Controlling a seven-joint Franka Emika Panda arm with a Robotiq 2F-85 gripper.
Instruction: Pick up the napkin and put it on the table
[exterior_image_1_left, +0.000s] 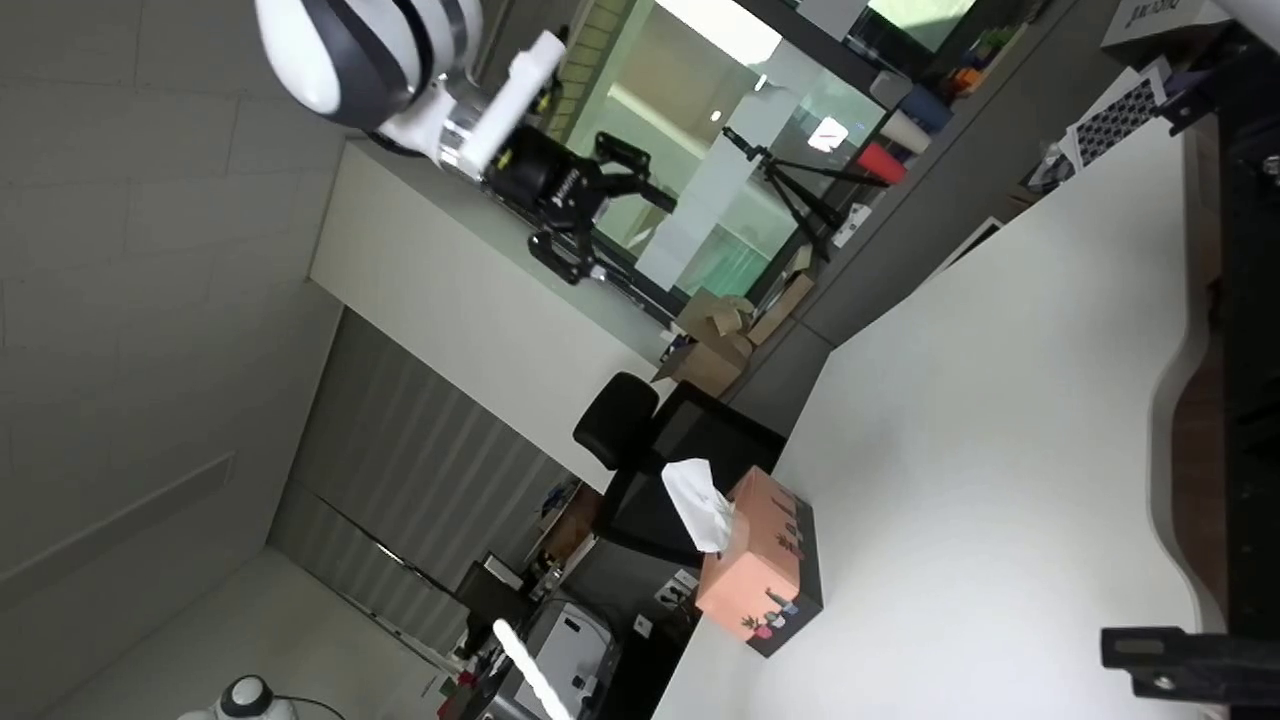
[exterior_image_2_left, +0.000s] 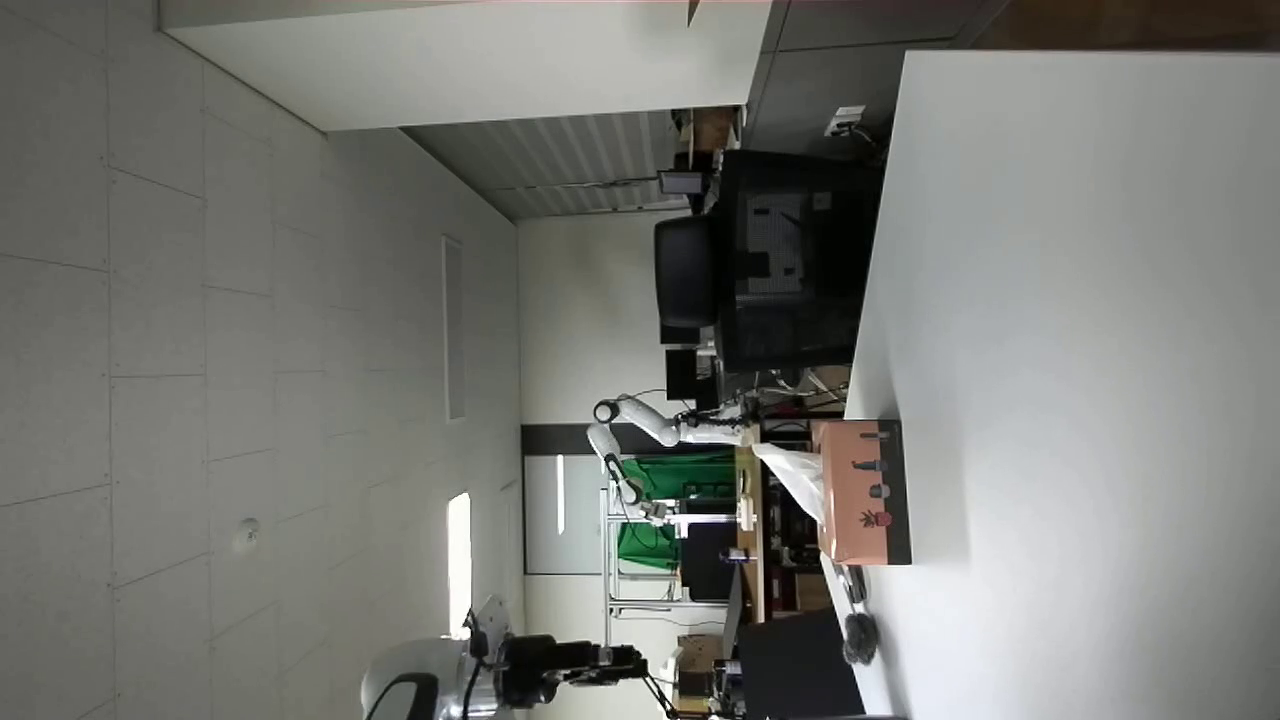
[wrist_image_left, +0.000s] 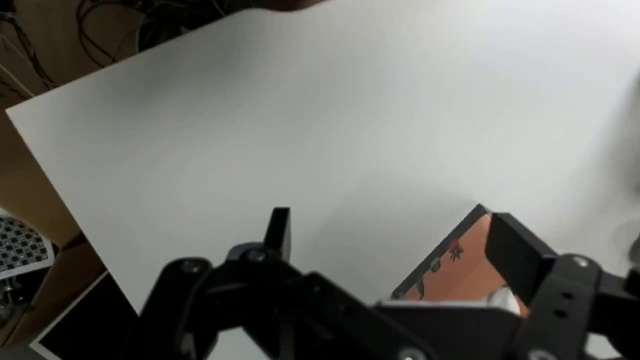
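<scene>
- In an exterior view the napkin (exterior_image_1_left: 697, 505) is sticking out of the tissue box (exterior_image_1_left: 762, 565), which is standing on the white counter (exterior_image_1_left: 1000, 400); the napkin's long axis is leaning toward eleven o'clock.
- In the same view the napkin is lying well apart from the jaws, between five and six o'clock from them.
- The jaws are standing wide apart in the air and are holding nothing.
- In the wrist view only a small white part of the napkin is showing, near four o'clock from the middle of the jaws; it seems the three o'clock jaw and its mount are hiding the rest.
- I am judging that the coming move is needing a shift toward four o'clock in that view and a descent, before any closing.
</scene>
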